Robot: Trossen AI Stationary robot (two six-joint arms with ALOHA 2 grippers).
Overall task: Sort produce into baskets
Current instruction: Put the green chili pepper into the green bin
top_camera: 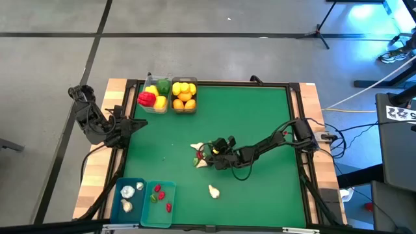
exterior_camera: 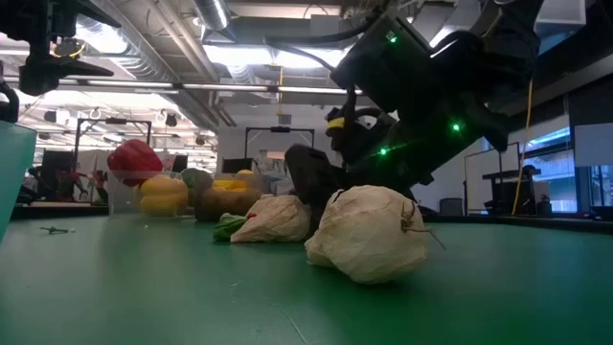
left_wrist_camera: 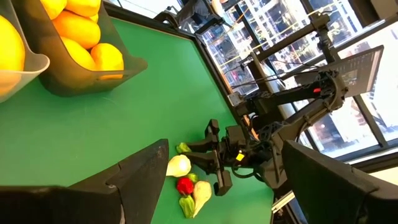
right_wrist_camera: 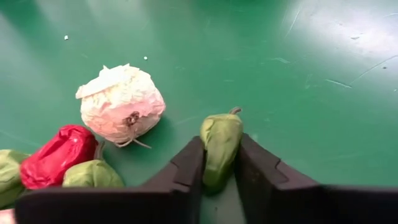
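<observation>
Right gripper (right_wrist_camera: 219, 180) is low over the middle of the green table mat (top_camera: 260, 123), its two dark fingers (right_wrist_camera: 180, 171) clamped on a small green chili (right_wrist_camera: 219, 142) with the stem end sticking out past the tips. Only the right wrist view shows this grip plainly; from above, the gripper hides the chili, and the low view shows just the dark gripper body behind the produce.

From left to right in the high view: the left gripper (top_camera: 133, 125) waits over the table's left edge, its fingers spread apart and holding nothing. Near that side, at the near left corner, sit two translucent teal-blue plastic bins: one (top_camera: 117, 195) holds white garlic bulbs (top_camera: 127, 192), the other (top_camera: 171, 195) holds small red and green chilies (top_camera: 158, 190). At the far edge, a clear plastic bin (top_camera: 144, 109) holds red, yellow and green bell peppers (top_camera: 147, 98), and just beside it on the right a greyish bin (top_camera: 184, 110) holds yellow lemons and oranges (top_camera: 184, 89).

Toward the centre, a loose cluster lies at the right gripper's tips: two white papery garlic bulbs (right_wrist_camera: 120, 104), a red chili (right_wrist_camera: 55, 155) and further green chilies (right_wrist_camera: 93, 175), close beside the held one but apart from it. The left wrist view shows this cluster from the left side, with the right arm (left_wrist_camera: 298, 118) stretched out behind it. A third garlic bulb (top_camera: 213, 191) lies alone nearer the table's near edge; the low view shows it large in the foreground (exterior_camera: 369, 233), with another bulb (exterior_camera: 276, 219) behind it.
</observation>
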